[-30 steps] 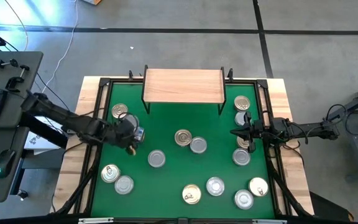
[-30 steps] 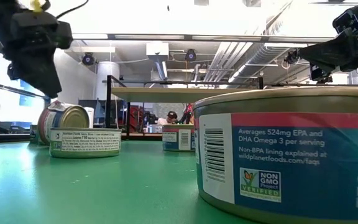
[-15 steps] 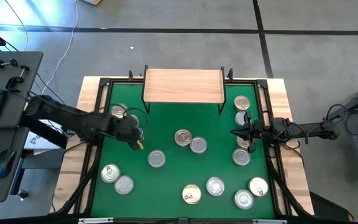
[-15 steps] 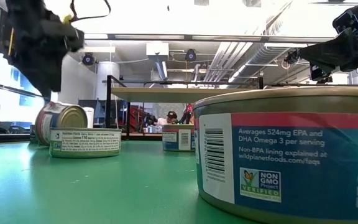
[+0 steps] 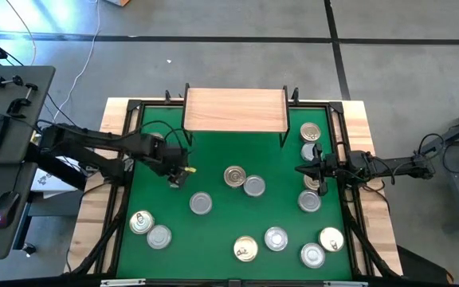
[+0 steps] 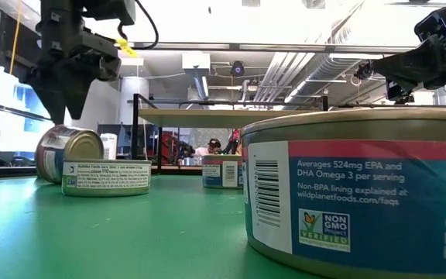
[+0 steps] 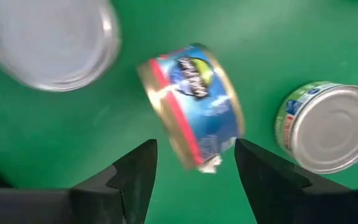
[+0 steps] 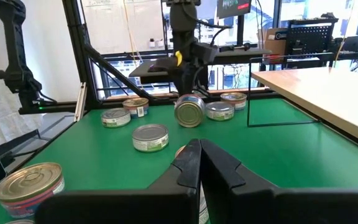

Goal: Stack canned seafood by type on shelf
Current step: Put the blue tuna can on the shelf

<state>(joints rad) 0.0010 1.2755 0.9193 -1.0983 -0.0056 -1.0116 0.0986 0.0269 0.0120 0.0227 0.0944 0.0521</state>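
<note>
Several round flat tins of canned seafood lie scattered on the green table (image 5: 213,231), among them a pair (image 5: 234,176) at the middle. The light-wood shelf (image 5: 235,110) stands bare on black legs at the far edge. My left gripper (image 5: 175,170) points down, open, just above a blue-labelled tin (image 7: 191,106) that stands on its rim (image 6: 72,153). Its fingers flank the tin from above and touch nothing that I can see. My right gripper (image 5: 303,169) waits level at the table's right side, shut (image 8: 197,158).
A flat green-labelled tin (image 6: 105,177) lies close to the standing one, and another silver-lidded tin (image 7: 48,40) is beside it. More tins sit along the right edge (image 5: 310,131) and near edge (image 5: 276,237). A large tin (image 6: 362,194) fills the low view's foreground.
My left gripper has swung a little toward the table's right and far side and turned about its own axis, and it now stands over the tin on its rim. The tin stays on its rim in about the same place.
</note>
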